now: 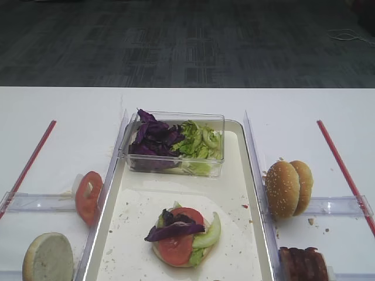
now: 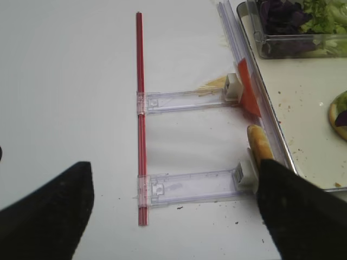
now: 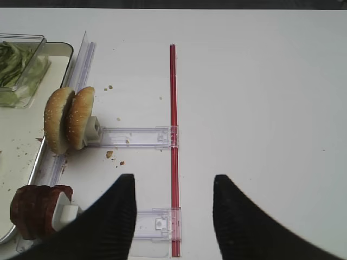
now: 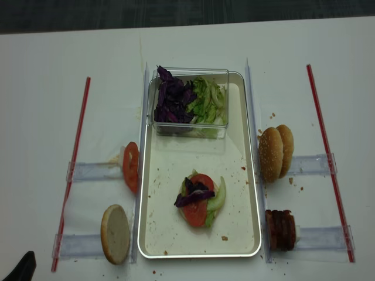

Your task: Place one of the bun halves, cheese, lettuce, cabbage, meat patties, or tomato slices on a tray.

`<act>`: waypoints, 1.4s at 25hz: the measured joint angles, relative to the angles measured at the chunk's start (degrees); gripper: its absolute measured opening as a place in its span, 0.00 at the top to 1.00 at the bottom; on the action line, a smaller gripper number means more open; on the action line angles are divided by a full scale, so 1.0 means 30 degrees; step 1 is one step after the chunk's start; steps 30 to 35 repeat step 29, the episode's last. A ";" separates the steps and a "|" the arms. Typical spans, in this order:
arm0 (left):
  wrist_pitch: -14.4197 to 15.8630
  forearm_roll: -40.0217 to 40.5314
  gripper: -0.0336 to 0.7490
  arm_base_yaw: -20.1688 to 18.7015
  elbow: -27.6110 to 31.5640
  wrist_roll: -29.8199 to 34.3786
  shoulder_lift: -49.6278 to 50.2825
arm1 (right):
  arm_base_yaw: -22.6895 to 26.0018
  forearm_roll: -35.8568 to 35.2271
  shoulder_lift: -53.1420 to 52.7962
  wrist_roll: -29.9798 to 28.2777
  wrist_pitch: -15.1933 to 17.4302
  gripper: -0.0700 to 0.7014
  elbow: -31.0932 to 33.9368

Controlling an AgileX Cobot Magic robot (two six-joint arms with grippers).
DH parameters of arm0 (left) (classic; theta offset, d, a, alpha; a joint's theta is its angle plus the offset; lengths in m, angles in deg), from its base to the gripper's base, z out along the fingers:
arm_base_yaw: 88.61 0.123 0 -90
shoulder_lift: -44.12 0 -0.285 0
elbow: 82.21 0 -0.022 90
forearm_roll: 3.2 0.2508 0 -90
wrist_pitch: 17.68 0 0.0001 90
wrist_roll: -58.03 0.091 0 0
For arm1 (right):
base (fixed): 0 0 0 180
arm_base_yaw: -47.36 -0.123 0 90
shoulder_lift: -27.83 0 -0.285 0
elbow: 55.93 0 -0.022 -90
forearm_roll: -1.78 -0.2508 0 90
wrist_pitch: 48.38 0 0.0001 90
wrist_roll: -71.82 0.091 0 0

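Note:
The cream tray (image 1: 234,175) (image 4: 170,170) holds a stack (image 1: 181,231) of bun base, lettuce, tomato slice and purple cabbage on top. Left of the tray a tomato slice (image 1: 88,196) (image 2: 248,92) and a bun half (image 1: 48,257) (image 2: 259,143) stand on edge in clear holders. To the tray's right stand two bun halves (image 1: 288,188) (image 3: 69,119) and the meat patties (image 1: 302,263) (image 3: 35,211). Cheese is not clearly seen. My left gripper (image 2: 173,168) is open over the table beside the left bun half. My right gripper (image 3: 173,179) is open and empty right of the patties.
A clear plastic box (image 1: 176,143) of purple cabbage and green lettuce sits at the tray's far end. Red rods (image 3: 173,146) (image 2: 140,114) with clear slide holders flank the tray on both sides. Crumbs speckle the tray and the table.

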 joint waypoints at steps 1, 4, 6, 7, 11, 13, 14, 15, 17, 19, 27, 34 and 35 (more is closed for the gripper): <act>0.0000 0.0000 0.19 0.0000 0.0000 0.0000 0.0000 | 0.0000 0.0000 0.0000 0.0000 0.0000 0.42 0.0000; 0.0000 0.0000 0.19 0.0000 0.0000 0.0000 0.0000 | 0.0000 0.0000 0.0000 0.0000 0.0000 0.42 0.0000; 0.0000 0.0000 0.19 0.0000 0.0000 0.0000 0.0000 | 0.0000 0.0000 0.0000 0.0000 0.0000 0.42 0.0000; 0.0000 0.0000 0.19 0.0000 0.0000 0.0000 0.0000 | 0.0000 0.0000 0.0000 0.0000 0.0000 0.42 0.0000; 0.0000 0.0000 0.19 0.0000 0.0000 0.0000 0.0000 | 0.0000 0.0000 0.0000 0.0000 0.0000 0.42 0.0000; 0.0000 0.0000 0.19 0.0000 0.0000 0.0000 0.0000 | 0.0000 0.0000 0.0000 0.0000 0.0000 0.42 0.0000; 0.0000 0.0000 0.19 0.0000 0.0000 0.0000 0.0000 | 0.0000 0.0000 0.0000 0.0000 0.0000 0.42 0.0000; 0.0000 0.0000 0.19 0.0000 0.0000 0.0000 0.0000 | 0.0000 0.0000 0.0000 0.0000 0.0000 0.42 0.0000; 0.0000 0.0000 0.19 0.0000 0.0000 0.0000 0.0000 | 0.0000 0.0000 0.0000 0.0000 0.0000 0.42 0.0000; 0.0000 0.0000 0.19 0.0000 0.0000 0.0000 0.0000 | 0.0000 0.0000 0.0000 0.0000 0.0000 0.42 0.0000; 0.0000 0.0000 0.19 0.0000 0.0000 0.0000 0.0000 | 0.0000 0.0000 0.0000 0.0000 0.0000 0.42 0.0000; 0.0000 0.0000 0.19 0.0000 0.0000 0.0000 0.0000 | 0.0000 0.0000 0.0000 0.0000 0.0000 0.42 0.0000; 0.0000 0.0000 0.19 0.0000 0.0000 0.0000 0.0000 | 0.0000 0.0000 0.0000 0.0000 0.0000 0.42 0.0000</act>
